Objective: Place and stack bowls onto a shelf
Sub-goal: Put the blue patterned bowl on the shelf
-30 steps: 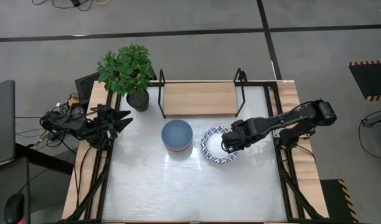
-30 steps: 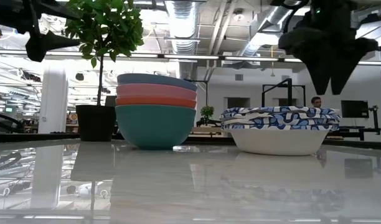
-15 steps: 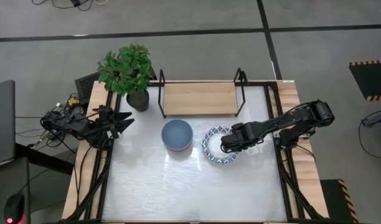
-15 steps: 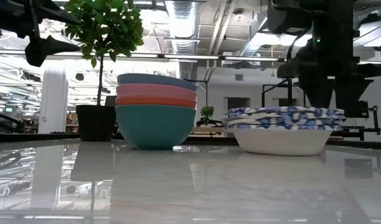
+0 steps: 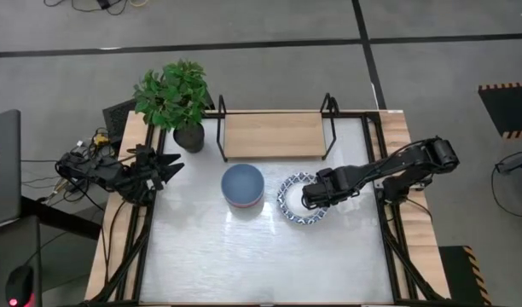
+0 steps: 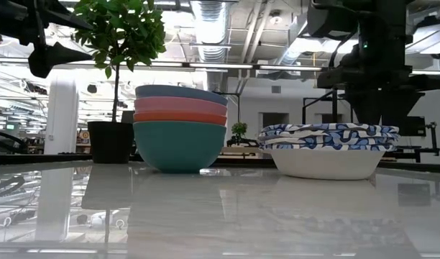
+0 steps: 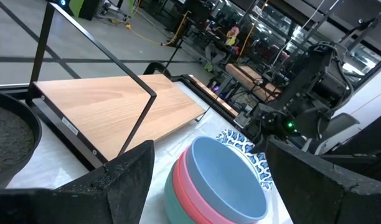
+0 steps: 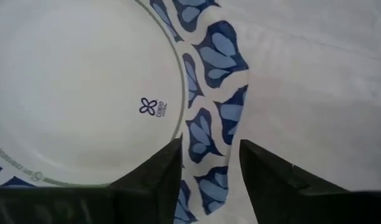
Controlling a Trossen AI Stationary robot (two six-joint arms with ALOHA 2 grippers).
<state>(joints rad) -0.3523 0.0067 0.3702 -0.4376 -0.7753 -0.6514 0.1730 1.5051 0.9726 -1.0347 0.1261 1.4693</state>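
Since a second ago the right gripper (image 5: 310, 197) has come down from above the white stack onto its right rim; little change in the last half second. Low view, nearest: white bowls with blue patterned rims (image 6: 327, 150), stacked at right of centre on the table (image 6: 220, 216), right arm dark above and behind them. Right wrist view: the two fingers (image 8: 152, 180) straddle the blue patterned rim (image 8: 210, 127), one inside the bowl, one outside, a narrow gap with the rim between them; pads touching or not, can't tell. High view: white stack (image 5: 292, 203) at frame centre-right, just beside the stack of plain bowls (image 5: 242, 187), blue on top; low view shows blue, pink, red, teal underneath (image 6: 180, 128). Farther back, the shelf (image 5: 274, 135) at upper centre, wooden top bare. Plant pot (image 5: 188, 136) at its left end. Left gripper (image 5: 165, 164) waits at left edge of table, jaws spread wide in left wrist view, holding nothing.
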